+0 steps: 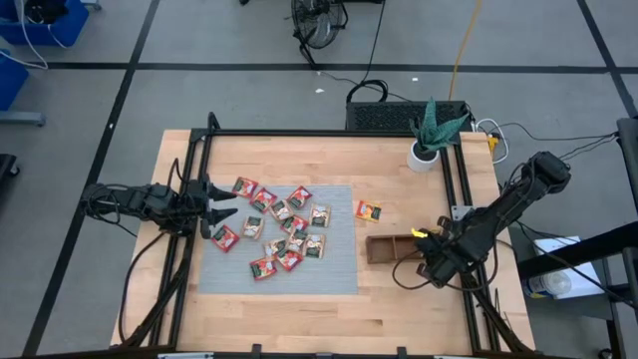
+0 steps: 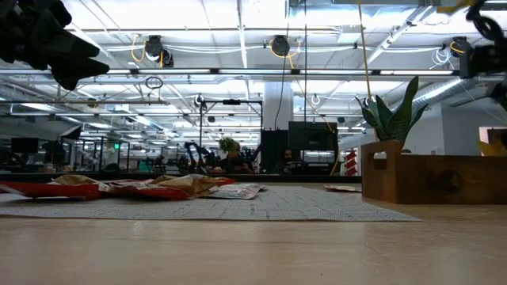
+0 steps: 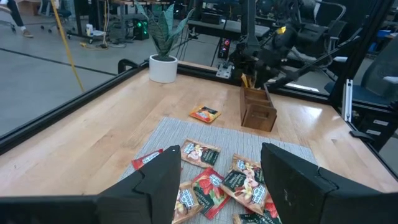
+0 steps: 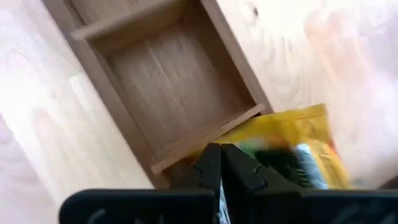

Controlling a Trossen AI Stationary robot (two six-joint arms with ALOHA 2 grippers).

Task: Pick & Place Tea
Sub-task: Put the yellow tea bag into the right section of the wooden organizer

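Note:
Several small square tea sachets (image 1: 284,227), mostly red, white and green, lie scattered on the grey mat (image 1: 339,274). One yellow-orange sachet (image 1: 368,209) lies on the bare wood just past the mat's right edge. My left gripper (image 1: 217,209) hovers open above the mat's left edge, with sachets (image 3: 214,183) showing below its fingers. My right gripper (image 4: 221,165) is shut on a yellow-orange sachet (image 4: 292,140) above the right end of the brown wooden tray (image 1: 391,247). My right gripper pinches the yellow-orange sachet between its two shut fingers, near one edge (image 4: 252,154). The fingers come steeply from above. Most of the sachet sticks out to one side of them, over the tray's end wall (image 4: 205,134). Whether it touches the tray I cannot tell.
A white pot with a green plant (image 1: 429,150) stands at the table's far right. Black frame rails (image 1: 194,179) run along the left and right sides. Bare wood lies between the mat and the near edge.

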